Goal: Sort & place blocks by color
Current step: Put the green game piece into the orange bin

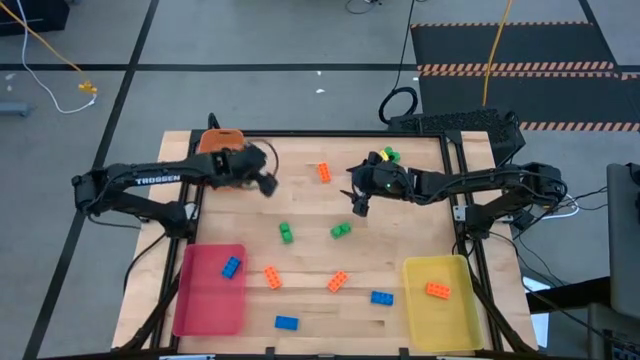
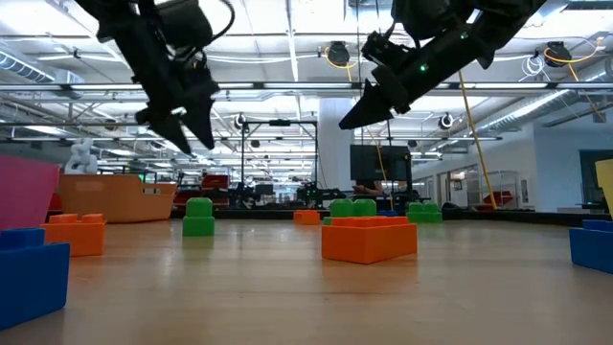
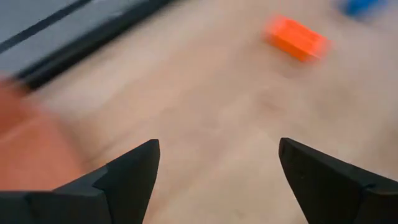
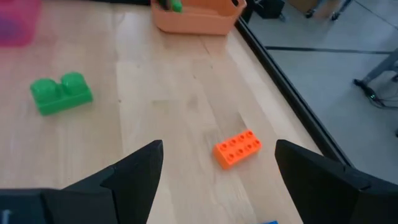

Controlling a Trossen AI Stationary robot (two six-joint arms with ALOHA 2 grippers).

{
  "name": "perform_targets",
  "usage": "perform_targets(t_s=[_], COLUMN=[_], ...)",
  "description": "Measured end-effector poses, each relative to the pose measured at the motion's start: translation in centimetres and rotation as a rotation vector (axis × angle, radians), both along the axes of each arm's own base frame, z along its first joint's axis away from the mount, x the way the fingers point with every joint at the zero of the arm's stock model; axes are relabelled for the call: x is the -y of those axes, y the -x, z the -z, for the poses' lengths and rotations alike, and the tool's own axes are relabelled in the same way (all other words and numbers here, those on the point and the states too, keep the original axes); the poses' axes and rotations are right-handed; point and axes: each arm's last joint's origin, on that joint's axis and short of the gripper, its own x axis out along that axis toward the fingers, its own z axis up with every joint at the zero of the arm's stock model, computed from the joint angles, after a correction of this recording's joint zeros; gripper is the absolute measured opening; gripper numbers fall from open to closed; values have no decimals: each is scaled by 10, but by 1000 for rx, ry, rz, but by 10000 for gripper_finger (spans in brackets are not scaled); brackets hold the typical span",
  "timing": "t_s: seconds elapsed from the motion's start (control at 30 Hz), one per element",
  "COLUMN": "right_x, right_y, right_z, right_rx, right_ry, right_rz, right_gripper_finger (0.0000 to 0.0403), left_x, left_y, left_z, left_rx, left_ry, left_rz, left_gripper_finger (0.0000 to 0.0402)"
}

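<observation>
Small studded blocks lie scattered flat on the wooden table: an orange one (image 1: 323, 172) at the far middle, two green ones (image 1: 286, 233) (image 1: 341, 231) in the middle, and two orange ones (image 1: 272, 277) (image 1: 338, 282) and two blue ones (image 1: 381, 297) (image 1: 286, 322) nearer. One blue block (image 1: 231, 267) lies in the pink tray and one orange block (image 1: 437, 290) in the yellow tray. My left gripper (image 1: 265, 183) is open and empty, above the table beside the orange tray. My right gripper (image 1: 360, 205) is open and empty, above the table just right of the far orange block (image 4: 237, 148).
The pink tray (image 1: 205, 300) stands at the near left, the yellow tray (image 1: 445, 315) at the near right, and the orange tray (image 1: 218, 138) at the far left, with a green block (image 4: 176, 6) in it. Another green block (image 1: 388, 155) shows at the far right.
</observation>
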Motion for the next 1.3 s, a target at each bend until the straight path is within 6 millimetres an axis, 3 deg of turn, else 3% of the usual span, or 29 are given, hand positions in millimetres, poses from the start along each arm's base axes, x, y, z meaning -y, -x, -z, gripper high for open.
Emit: perform_targets(t_s=[0.23,0.5,0.77,0.97,1.1,1.3], right_x=[4,4,4,4,3,1], right_y=[2,2,2,3,8,26], right_z=[0,0,0,2,-1,-20], right_rx=[-16,-16,-15,-30,-50,-48], right_ry=[7,7,7,4,8,35], right_rz=[23,25,24,24,23,67], right_gripper_finger=[306,306,306,306,306,306], left_x=[55,93,99,106,114,114], left_y=[-16,-36,-59,-77,-83,-90], left_z=[-1,17,29,31,39,49], left_rx=[-22,-26,-312,-514,-588,-607], left_ry=[-38,22,54,-108,-214,-244], left_rz=[411,610,767,1019,1192,1220], left_gripper_finger=[294,277,302,333,351,360])
